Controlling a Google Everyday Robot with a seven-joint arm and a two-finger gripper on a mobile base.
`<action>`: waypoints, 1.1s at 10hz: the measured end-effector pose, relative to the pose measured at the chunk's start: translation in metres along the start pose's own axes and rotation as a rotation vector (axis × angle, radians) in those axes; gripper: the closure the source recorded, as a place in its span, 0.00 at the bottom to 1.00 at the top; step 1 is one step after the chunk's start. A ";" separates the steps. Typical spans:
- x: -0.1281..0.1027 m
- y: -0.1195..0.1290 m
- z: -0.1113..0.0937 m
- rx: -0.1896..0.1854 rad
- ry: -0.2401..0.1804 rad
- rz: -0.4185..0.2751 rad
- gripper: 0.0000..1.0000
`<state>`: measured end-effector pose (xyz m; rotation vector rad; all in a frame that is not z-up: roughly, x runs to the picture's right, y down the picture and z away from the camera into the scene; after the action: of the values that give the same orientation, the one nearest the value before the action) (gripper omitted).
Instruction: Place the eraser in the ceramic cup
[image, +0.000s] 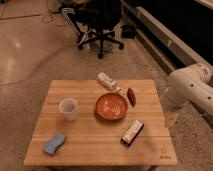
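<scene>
The eraser (132, 132), an oblong block with black sides and a white top, lies on the wooden table (90, 145) at the front right. The ceramic cup (68, 108), a whitish handleless tumbler, stands upright on the left side of the table. The white robot arm (192, 87) reaches in from the right edge, beside the table's right side. The gripper itself is only faintly visible.
An orange-red bowl (111, 106) sits at the table's middle. A white tube-like bottle (107, 81) lies behind it. A small dark red object (131, 96) lies right of the bowl. A light-blue sponge (54, 143) lies front left. A black office chair (97, 22) stands on the floor behind.
</scene>
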<state>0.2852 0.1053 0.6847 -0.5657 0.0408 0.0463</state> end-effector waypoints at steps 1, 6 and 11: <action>0.000 0.000 0.000 0.000 0.000 0.000 0.21; -0.001 0.002 -0.001 0.003 -0.001 0.002 0.55; -0.020 0.004 -0.002 0.000 0.000 0.005 0.55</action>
<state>0.2653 0.1066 0.6820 -0.5654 0.0424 0.0509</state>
